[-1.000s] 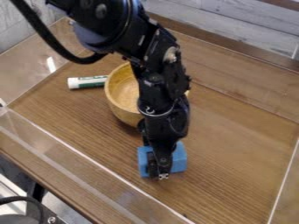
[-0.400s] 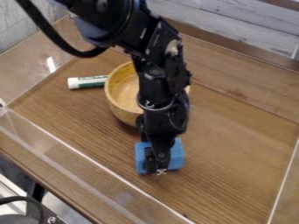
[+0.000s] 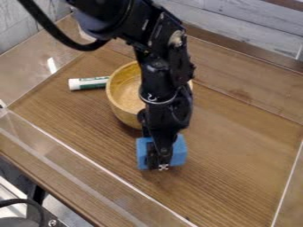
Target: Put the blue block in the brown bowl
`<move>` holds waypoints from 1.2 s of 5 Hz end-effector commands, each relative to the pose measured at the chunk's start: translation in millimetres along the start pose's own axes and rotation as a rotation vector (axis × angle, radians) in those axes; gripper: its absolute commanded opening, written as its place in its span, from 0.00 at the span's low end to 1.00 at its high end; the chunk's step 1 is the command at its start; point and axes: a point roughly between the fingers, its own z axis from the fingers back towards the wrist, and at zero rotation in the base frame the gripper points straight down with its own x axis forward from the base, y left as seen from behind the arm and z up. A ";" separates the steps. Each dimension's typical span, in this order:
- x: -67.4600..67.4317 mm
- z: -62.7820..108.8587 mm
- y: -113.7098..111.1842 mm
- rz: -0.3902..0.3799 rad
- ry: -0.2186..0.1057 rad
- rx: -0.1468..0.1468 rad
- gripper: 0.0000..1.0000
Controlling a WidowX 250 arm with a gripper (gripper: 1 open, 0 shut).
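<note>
The blue block (image 3: 176, 153) is near the front middle of the wooden table, in the grip of my gripper (image 3: 161, 161). The black fingers come straight down over the block's middle, one on each side, shut on it. Only the block's left and right ends show past the fingers. I cannot tell whether it still touches the table. The brown bowl (image 3: 116, 105) stands just behind and to the left of the block, partly hidden by the arm. What shows of its inside holds nothing.
A white marker with a green label (image 3: 89, 83) lies left of the bowl. Clear plastic walls (image 3: 71, 155) ring the table on the front and left sides. A pale wall runs along the back.
The gripper and the blue block have moved together a little up and to the left, toward the bowl. The bowl and marker have stayed put.
</note>
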 end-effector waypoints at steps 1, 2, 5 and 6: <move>8.8 21.9 12.2 0.002 -0.052 0.059 0.00; 11.7 36.8 18.5 -0.001 -0.043 0.085 0.00; 18.4 102.1 50.1 0.027 -0.048 0.254 0.00; 17.7 102.2 55.3 0.020 -0.063 0.286 0.00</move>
